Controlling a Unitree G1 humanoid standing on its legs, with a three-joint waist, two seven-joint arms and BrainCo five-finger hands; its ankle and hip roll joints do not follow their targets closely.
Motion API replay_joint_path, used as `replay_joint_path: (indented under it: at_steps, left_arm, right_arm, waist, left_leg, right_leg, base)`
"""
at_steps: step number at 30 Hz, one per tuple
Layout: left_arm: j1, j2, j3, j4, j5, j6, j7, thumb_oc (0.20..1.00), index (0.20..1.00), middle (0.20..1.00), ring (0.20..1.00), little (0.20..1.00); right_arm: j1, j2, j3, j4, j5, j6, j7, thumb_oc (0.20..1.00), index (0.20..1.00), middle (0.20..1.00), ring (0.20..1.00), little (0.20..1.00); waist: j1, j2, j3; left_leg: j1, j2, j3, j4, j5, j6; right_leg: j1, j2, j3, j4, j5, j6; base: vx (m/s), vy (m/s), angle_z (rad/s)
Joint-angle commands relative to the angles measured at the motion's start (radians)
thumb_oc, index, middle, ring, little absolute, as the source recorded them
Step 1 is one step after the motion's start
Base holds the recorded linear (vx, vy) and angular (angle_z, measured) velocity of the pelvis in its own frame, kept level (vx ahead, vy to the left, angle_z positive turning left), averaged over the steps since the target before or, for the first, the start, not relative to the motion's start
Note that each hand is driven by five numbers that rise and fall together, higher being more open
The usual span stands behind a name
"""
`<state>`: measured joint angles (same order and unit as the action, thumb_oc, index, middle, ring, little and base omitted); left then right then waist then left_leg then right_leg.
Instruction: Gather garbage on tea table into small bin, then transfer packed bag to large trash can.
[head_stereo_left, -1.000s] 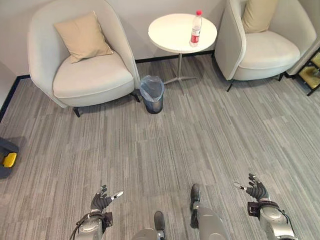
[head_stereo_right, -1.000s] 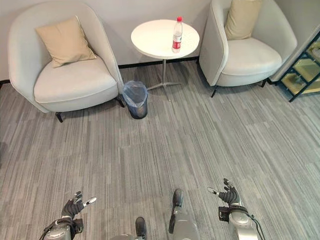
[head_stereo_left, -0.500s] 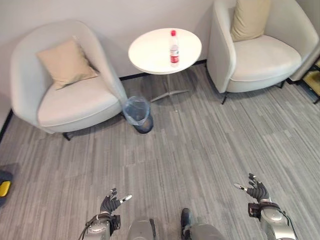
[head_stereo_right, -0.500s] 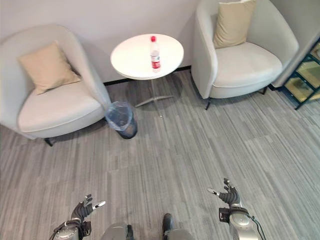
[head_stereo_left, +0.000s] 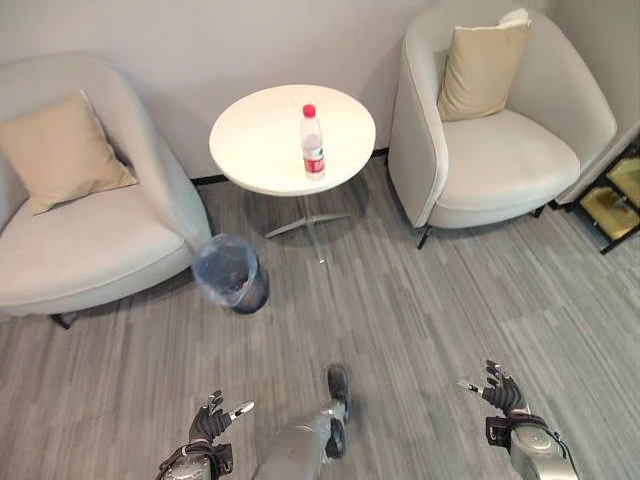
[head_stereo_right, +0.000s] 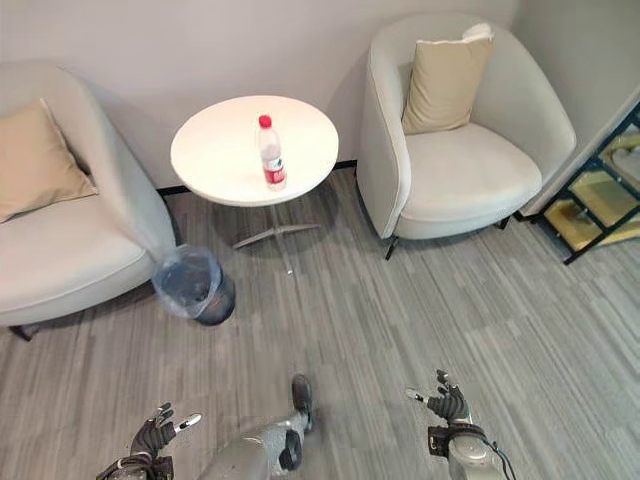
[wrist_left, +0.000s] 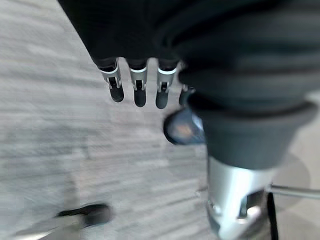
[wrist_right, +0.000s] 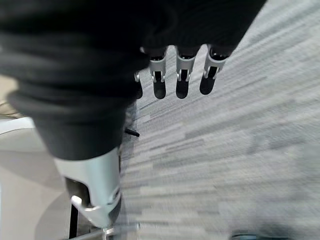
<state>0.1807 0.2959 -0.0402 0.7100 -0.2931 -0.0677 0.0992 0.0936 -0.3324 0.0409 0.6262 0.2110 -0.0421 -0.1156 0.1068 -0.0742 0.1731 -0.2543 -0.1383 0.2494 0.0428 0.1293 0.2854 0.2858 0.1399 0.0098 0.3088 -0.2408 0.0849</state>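
A clear plastic bottle (head_stereo_left: 313, 142) with a red cap and red label stands upright on the round white tea table (head_stereo_left: 262, 140) between two armchairs. A small dark bin (head_stereo_left: 230, 274) lined with a clear blue bag sits on the floor by the table's left side. My left hand (head_stereo_left: 212, 421) hangs open low at the bottom left, far from the table. My right hand (head_stereo_left: 499, 393) is open at the bottom right, holding nothing. The left wrist view shows straight fingers (wrist_left: 136, 85) over the carpet; so does the right wrist view (wrist_right: 181, 75).
A pale armchair (head_stereo_left: 90, 240) with a tan cushion stands to the left, another armchair (head_stereo_left: 495, 150) with a cushion to the right. A dark shelf frame (head_stereo_left: 612, 195) sits at the far right. Grey striped carpet (head_stereo_left: 400, 330) lies between me and the table.
The whole picture has shifted: the table, bin and chairs now sit lower and further left, so the camera has moved closer. Both hands stay open and low.
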Motion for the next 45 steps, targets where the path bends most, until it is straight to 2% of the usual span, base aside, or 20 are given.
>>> replay_joint_path:
  at_steps: [1, 3, 5, 6, 7, 8, 11, 14, 18, 19, 20, 21, 23, 24, 27, 29, 34, 39, 41, 45]
  left_arm:
    - [-0.038, 0.043, -0.009, -0.061, 0.021, -0.025, 0.0, 1.0, 1.0, 1.0, 1.0, 1.0]
    - [-0.063, 0.059, -0.011, -0.066, 0.011, -0.027, 0.01, 1.0, 1.0, 1.0, 1.0, 1.0]
    - [-0.081, 0.06, -0.014, -0.061, 0.011, -0.029, 0.022, 1.0, 1.0, 1.0, 1.0, 1.0]
    - [-0.086, 0.06, -0.015, -0.06, 0.008, -0.032, 0.025, 1.0, 1.0, 1.0, 1.0, 1.0]
    - [-0.086, 0.06, -0.015, -0.06, 0.008, -0.032, 0.025, 1.0, 1.0, 1.0, 1.0, 1.0]
    - [-0.084, 0.062, -0.012, -0.063, 0.006, -0.032, 0.024, 1.0, 1.0, 1.0, 1.0, 1.0]
    - [-0.095, 0.059, -0.001, -0.036, 0.004, -0.032, 0.027, 1.0, 1.0, 1.0, 1.0, 1.0]
    - [-0.091, 0.052, 0.004, -0.017, 0.026, -0.032, 0.021, 1.0, 1.0, 1.0, 1.0, 1.0]
    - [-0.09, 0.04, -0.005, 0.004, 0.03, -0.028, 0.015, 1.0, 1.0, 1.0, 1.0, 1.0]
    - [-0.095, 0.036, -0.017, 0.003, 0.024, -0.024, 0.007, 1.0, 1.0, 1.0, 1.0, 1.0]
    - [-0.095, 0.036, -0.016, 0.003, 0.024, -0.024, 0.007, 1.0, 1.0, 1.0, 1.0, 1.0]
    - [-0.101, 0.037, -0.022, 0.008, 0.028, -0.021, 0.0, 1.0, 1.0, 1.0, 1.0, 1.0]
    - [-0.114, 0.033, -0.027, 0.014, 0.036, -0.019, 0.0, 1.0, 1.0, 1.0, 1.0, 1.0]
    - [-0.114, 0.033, -0.027, 0.014, 0.036, -0.019, 0.001, 1.0, 1.0, 1.0, 1.0, 1.0]
    - [-0.114, 0.038, -0.031, 0.002, 0.055, -0.023, -0.006, 1.0, 1.0, 1.0, 1.0, 1.0]
    - [-0.11, 0.036, -0.029, 0.002, 0.075, -0.027, 0.0, 1.0, 1.0, 1.0, 1.0, 1.0]
    - [-0.083, 0.034, -0.024, 0.003, 0.1, -0.034, -0.012, 1.0, 1.0, 1.0, 1.0, 1.0]
    - [-0.066, 0.05, -0.016, 0.0, 0.107, -0.045, -0.028, 1.0, 1.0, 1.0, 1.0, 1.0]
    - [-0.077, 0.06, -0.009, 0.02, 0.106, -0.049, -0.025, 1.0, 1.0, 1.0, 1.0, 1.0]
    - [-0.07, 0.068, 0.0, 0.01, 0.106, -0.059, -0.027, 1.0, 1.0, 1.0, 1.0, 1.0]
  right_arm:
    - [0.013, -0.034, -0.005, -0.1, -0.032, -0.035, 0.014, 1.0, 1.0, 1.0, 1.0, 1.0]
    - [-0.016, -0.025, 0.016, -0.111, -0.03, -0.043, 0.017, 1.0, 1.0, 1.0, 1.0, 1.0]
    - [-0.025, -0.017, 0.03, -0.122, -0.034, -0.043, 0.014, 1.0, 1.0, 1.0, 1.0, 1.0]
    - [-0.027, -0.022, 0.035, -0.123, -0.038, -0.041, 0.015, 1.0, 1.0, 1.0, 1.0, 1.0]
    - [-0.027, -0.023, 0.035, -0.123, -0.038, -0.041, 0.015, 1.0, 1.0, 1.0, 1.0, 1.0]
    - [-0.031, -0.029, 0.038, -0.126, -0.036, -0.038, 0.017, 1.0, 1.0, 1.0, 1.0, 1.0]
    - [-0.032, -0.037, 0.041, -0.129, -0.027, -0.037, 0.013, 1.0, 1.0, 1.0, 1.0, 1.0]
    - [-0.006, -0.04, 0.032, -0.133, -0.034, -0.032, 0.017, 1.0, 1.0, 1.0, 1.0, 1.0]
    - [0.004, -0.048, 0.018, -0.123, -0.034, -0.042, 0.016, 1.0, 1.0, 1.0, 1.0, 1.0]
    - [0.003, -0.056, 0.014, -0.125, -0.022, -0.047, 0.011, 1.0, 1.0, 1.0, 1.0, 1.0]
    - [0.003, -0.057, 0.014, -0.124, -0.022, -0.048, 0.011, 1.0, 1.0, 1.0, 1.0, 1.0]
    - [0.007, -0.072, 0.019, -0.147, -0.029, -0.05, 0.016, 1.0, 1.0, 1.0, 1.0, 1.0]
    - [0.005, -0.094, 0.021, -0.163, -0.054, -0.048, 0.011, 1.0, 1.0, 1.0, 1.0, 1.0]
    - [0.005, -0.094, 0.021, -0.163, -0.054, -0.048, 0.011, 1.0, 1.0, 1.0, 1.0, 1.0]
    - [0.003, -0.108, 0.021, -0.212, -0.063, -0.053, 0.013, 1.0, 1.0, 1.0, 1.0, 1.0]
    - [-0.001, -0.133, 0.028, -0.282, -0.107, -0.069, 0.015, 1.0, 1.0, 1.0, 1.0, 1.0]
    - [0.003, -0.167, 0.032, -0.395, -0.17, -0.09, 0.043, 1.0, 1.0, 1.0, 1.0, 1.0]
    - [-0.063, -0.198, 0.098, -0.501, -0.274, -0.112, 0.076, 1.0, 1.0, 1.0, 1.0, 1.0]
    - [-0.113, -0.193, 0.166, -0.507, -0.327, -0.117, 0.095, 1.0, 1.0, 1.0, 1.0, 1.0]
    - [-0.134, -0.21, 0.21, -0.496, -0.383, -0.116, 0.106, 1.0, 1.0, 1.0, 1.0, 1.0]
  waist:
    - [0.013, -0.029, -0.018]
    - [-0.001, -0.017, -0.006]
    - [-0.018, 0.003, 0.003]
    - [-0.042, 0.027, 0.015]
    - [-0.043, 0.028, 0.015]
    - [-0.063, 0.035, 0.03]
    - [-0.088, 0.022, 0.048]
    - [-0.099, 0.017, 0.052]
    - [-0.102, 0.02, 0.041]
    - [-0.106, 0.018, 0.046]
    - [-0.108, 0.018, 0.045]
    - [-0.112, 0.015, 0.053]
    - [-0.115, 0.009, 0.061]
    - [-0.115, 0.009, 0.061]
    - [-0.109, 0.008, 0.053]
    - [-0.099, 0.027, 0.042]
    - [-0.1, 0.05, 0.016]
    - [-0.079, 0.076, 0.022]
    - [-0.081, 0.086, 0.031]
    - [-0.073, 0.078, 0.018]
  left_leg:
    - [-0.051, 0.103, -0.077, 0.038, 0.012, -0.252]
    - [0.004, 0.098, -0.085, 0.049, -0.046, -0.222]
    - [0.076, 0.098, -0.11, 0.027, -0.077, -0.21]
    - [0.159, 0.094, -0.147, -0.006, -0.103, -0.209]
    - [0.159, 0.095, -0.149, -0.007, -0.101, -0.21]
    - [0.21, 0.093, -0.169, -0.023, -0.118, -0.216]
    - [0.272, 0.064, -0.216, -0.038, -0.147, -0.227]
    - [0.315, 0.044, -0.259, -0.041, -0.174, -0.233]
    - [0.3, 0.055, -0.26, 0.0, -0.193, -0.266]
    - [0.26, 0.069, -0.229, 0.078, -0.196, -0.289]
    - [0.255, 0.069, -0.231, 0.085, -0.199, -0.29]
    - [0.215, 0.095, -0.196, 0.17, -0.206, -0.297]
    - [0.163, 0.137, -0.141, 0.221, -0.194, -0.299]
    - [0.162, 0.137, -0.141, 0.223, -0.195, -0.299]
    - [0.147, 0.171, -0.088, 0.099, -0.146, -0.309]
    - [0.168, 0.182, -0.109, -0.008, -0.095, -0.318]
    - [0.232, 0.16, -0.12, -0.076, -0.097, -0.307]
    - [0.294, 0.125, -0.125, -0.094, -0.118, -0.259]
    - [0.316, 0.111, -0.144, -0.097, -0.126, -0.239]
    - [0.313, 0.097, -0.175, -0.081, -0.131, -0.243]
  right_leg:
    - [-0.071, -0.21, 0.003, -0.067, 0.358, 0.04]
    - [-0.191, -0.232, -0.008, 0.123, 0.458, 0.07]
    - [-0.281, -0.245, -0.054, 0.148, 0.392, 0.032]
    - [-0.347, -0.22, -0.099, 0.088, 0.258, -0.013]
    - [-0.347, -0.219, -0.101, 0.086, 0.26, -0.014]
    - [-0.389, -0.2, -0.129, -0.015, 0.227, -0.025]
    - [-0.446, -0.165, -0.09, -0.2, 0.285, -0.016]
    - [-0.418, -0.15, -0.044, -0.258, 0.319, -0.016]
    - [-0.386, -0.163, -0.069, -0.269, 0.317, -0.039]
    - [-0.37, -0.176, -0.097, -0.28, 0.313, -0.045]
    - [-0.371, -0.176, -0.099, -0.28, 0.313, -0.046]
    - [-0.35, -0.178, -0.115, -0.288, 0.3, -0.062]
    - [-0.314, -0.19, -0.141, -0.319, 0.292, -0.072]
    - [-0.313, -0.19, -0.141, -0.32, 0.293, -0.072]
    - [-0.283, -0.197, -0.169, -0.367, 0.299, -0.053]
    - [-0.262, -0.189, -0.18, -0.377, 0.289, -0.042]
    - [-0.242, -0.203, -0.171, -0.369, 0.28, -0.031]
    - [-0.313, -0.249, -0.148, -0.147, 0.248, -0.004]
    - [-0.383, -0.245, -0.095, -0.03, 0.261, 0.009]
    - [-0.347, -0.223, -0.052, -0.152, 0.25, -0.009]
  base:
    - [0.19, 0.132, -0.02]
    - [0.34, 0.213, 0.25]
    - [0.46, 0.217, 0.23]
    - [0.4, 0.139, 0.46]
    - [0.5, 0.071, 0.75]
    - [0.33, -0.029, 0.74]
    - [0.37, -0.063, 0.44]
    - [0.27, -0.085, 0.62]
    - [0.15, -0.096, 1.17]
    - [0.1, -0.12, 0.67]
    - [0.11, -0.152, 0.61]
    - [0.1, -0.11, 0.71]
    - [0.11, -0.077, 0.64]
    - [0.07, 0.004, 0.45]
    - [0.08, 0.049, 0.26]
    - [0.13, 0.145, 0.11]
    - [0.1, 0.196, -0.08]
    - [0.02, 0.231, -0.15]
    - [0.03, 0.14, 0.02]
    - [0.06, -0.038, 0.32]
